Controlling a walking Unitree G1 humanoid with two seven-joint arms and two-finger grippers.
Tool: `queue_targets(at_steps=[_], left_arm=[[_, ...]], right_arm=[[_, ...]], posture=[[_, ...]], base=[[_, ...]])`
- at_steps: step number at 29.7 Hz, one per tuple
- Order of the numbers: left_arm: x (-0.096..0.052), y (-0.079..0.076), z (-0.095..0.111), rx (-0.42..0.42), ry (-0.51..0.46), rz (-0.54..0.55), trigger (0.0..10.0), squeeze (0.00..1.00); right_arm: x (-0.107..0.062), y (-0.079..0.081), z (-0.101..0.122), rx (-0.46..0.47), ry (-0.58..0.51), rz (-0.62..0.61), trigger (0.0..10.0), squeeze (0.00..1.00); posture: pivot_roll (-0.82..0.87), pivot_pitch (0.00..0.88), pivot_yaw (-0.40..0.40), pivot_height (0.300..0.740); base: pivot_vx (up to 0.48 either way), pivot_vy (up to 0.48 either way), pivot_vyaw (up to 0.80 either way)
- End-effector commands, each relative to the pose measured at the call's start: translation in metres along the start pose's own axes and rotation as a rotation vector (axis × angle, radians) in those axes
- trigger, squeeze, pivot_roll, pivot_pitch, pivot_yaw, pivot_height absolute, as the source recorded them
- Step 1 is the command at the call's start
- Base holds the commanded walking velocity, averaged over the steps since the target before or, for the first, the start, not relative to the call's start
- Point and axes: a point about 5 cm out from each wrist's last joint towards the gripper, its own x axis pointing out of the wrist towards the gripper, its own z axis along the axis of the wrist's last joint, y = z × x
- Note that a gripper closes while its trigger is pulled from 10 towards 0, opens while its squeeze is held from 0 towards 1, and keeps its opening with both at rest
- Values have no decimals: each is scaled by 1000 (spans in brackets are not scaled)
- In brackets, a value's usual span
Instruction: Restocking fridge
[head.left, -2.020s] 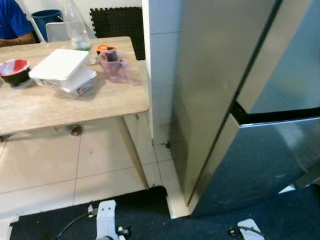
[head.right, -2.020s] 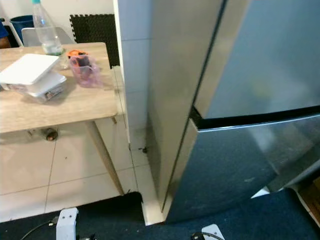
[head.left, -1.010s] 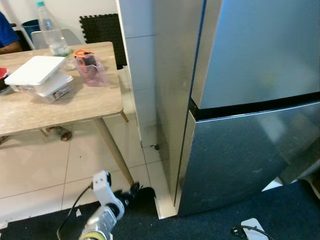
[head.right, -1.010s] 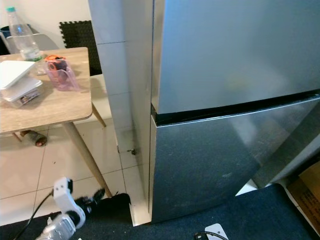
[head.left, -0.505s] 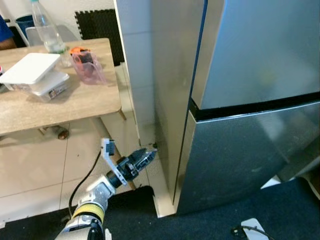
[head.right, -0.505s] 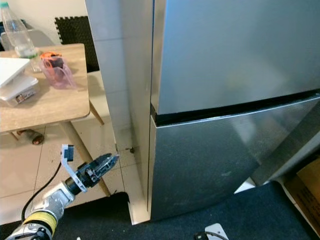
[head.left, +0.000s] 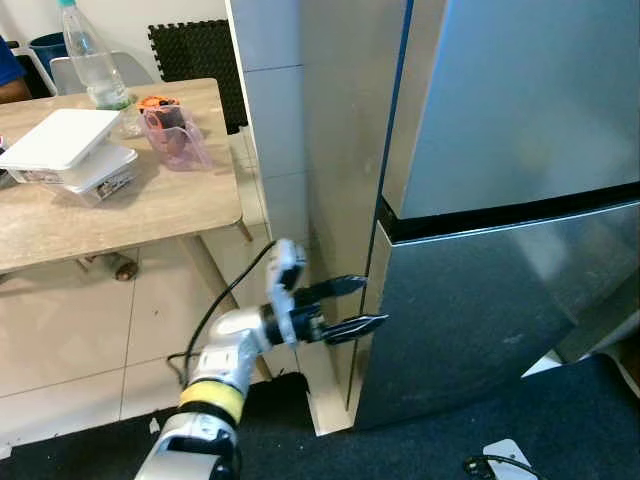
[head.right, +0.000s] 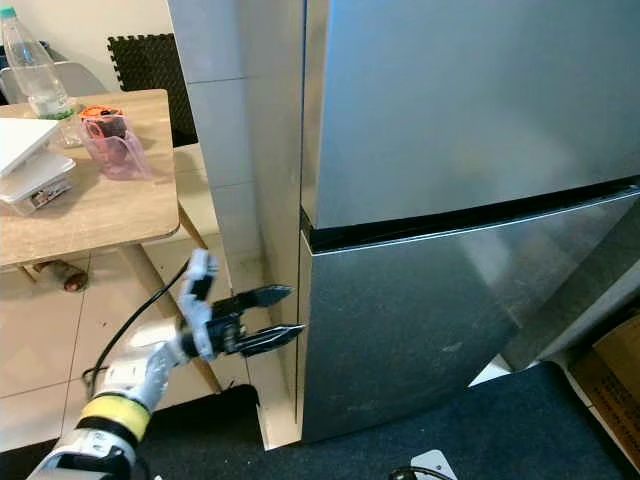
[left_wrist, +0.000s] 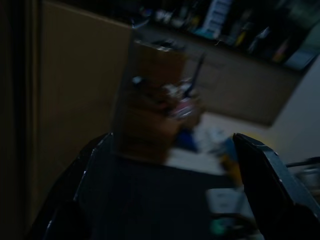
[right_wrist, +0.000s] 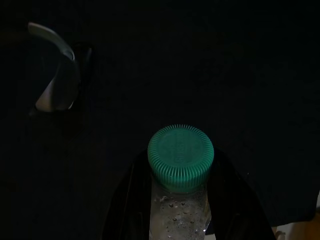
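While a tabletop (head.left: 150, 215) with a box (head.left: 72, 140) stands at left, the left end effector (head.left: 352, 305) hangs with fingers apart beside the fridge (head.left: 480, 200) door's edge, doors closed. That door looks heavy and slick, best hooked at its edge. At right, the right end effector (right_wrist: 181, 210) clamps a bottle (right_wrist: 181, 200), light but slippery, below its cap.

A light wooden table (head.left: 150, 215) stands on pale floor tiles (head.left: 70, 340) beside the wall. On it sit stacked white lidded containers (head.left: 70, 150), a pink plastic tub (head.left: 178, 140), and a clear bottle (head.left: 88, 60) at the far edge. A dark mat (head.left: 520, 440) covers the near floor.
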Motion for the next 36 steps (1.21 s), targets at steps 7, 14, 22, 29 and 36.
queue_targets(at_steps=[7, 14, 22, 29, 36], left_arm=[[21, 9, 6, 115, -20, 175, 10000, 0], [21, 15, 12, 145, -36, 247, 10000, 0], [13, 24, 16, 87, -107, 324, 10000, 0], [34, 13, 21, 75, -132, 159, 10000, 0], [45, 1, 16, 63, -90, 7, 10000, 0]], right_arm=[[-1, 0, -5, 2, 17, -3, 10000, 0], [-1, 1, -9, 8, 24, -3, 10000, 0], [-2, 2, -12, 13, 30, -4, 10000, 0], [-2, -1, -10, 12, 25, -11, 10000, 0], [-2, -2, -13, 16, 29, -14, 10000, 0]], posture=[[-33, 57, -10, 740], [-39, 62, -5, 740], [-44, 67, -5, 740], [-59, 68, -6, 740], [-72, 71, -1, 740]], base=[[0, 0, 0], [0, 0, 0], [0, 0, 0], [0, 0, 0], [0, 0, 0]])
